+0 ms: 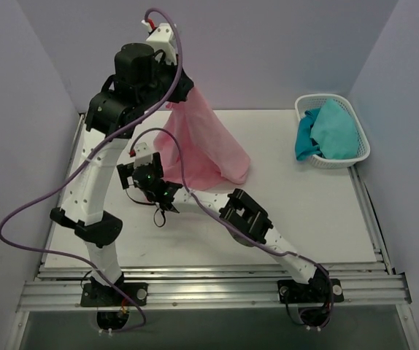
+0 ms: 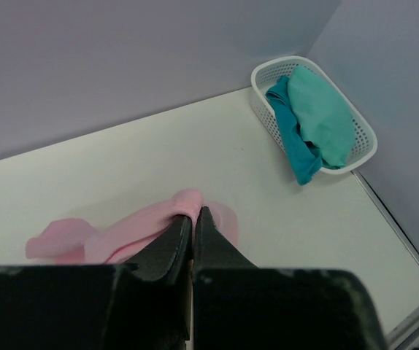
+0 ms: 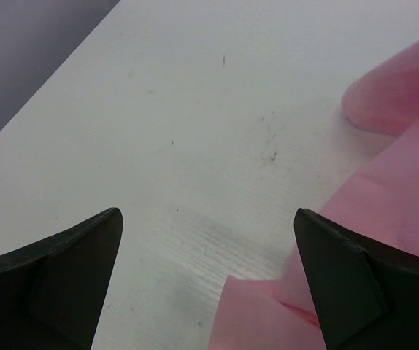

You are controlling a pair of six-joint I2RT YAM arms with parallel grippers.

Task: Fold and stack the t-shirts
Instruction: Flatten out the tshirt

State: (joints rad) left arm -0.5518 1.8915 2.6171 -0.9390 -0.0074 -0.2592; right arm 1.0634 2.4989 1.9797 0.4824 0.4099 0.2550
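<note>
We have the pink t-shirt (image 1: 204, 146) pinched tight in our left gripper (image 2: 193, 214). It's held up high, so the shirt hangs long-ways straight down with its bottom bunched on the table (image 1: 304, 211). Our right gripper (image 3: 208, 219) sits low with its jaws wide apart, holding nothing. The loose hem lies just beside one of its fingers, so we reckon the right arm is closest to grab it.

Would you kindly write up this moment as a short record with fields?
pink t-shirt: hangs from left end effector, lower part resting on table
left end effector: raised, shut on pink t-shirt
right end effector: open, low over table, beside the shirt's edge
basket: far right of table, holding teal and green cloth
</note>
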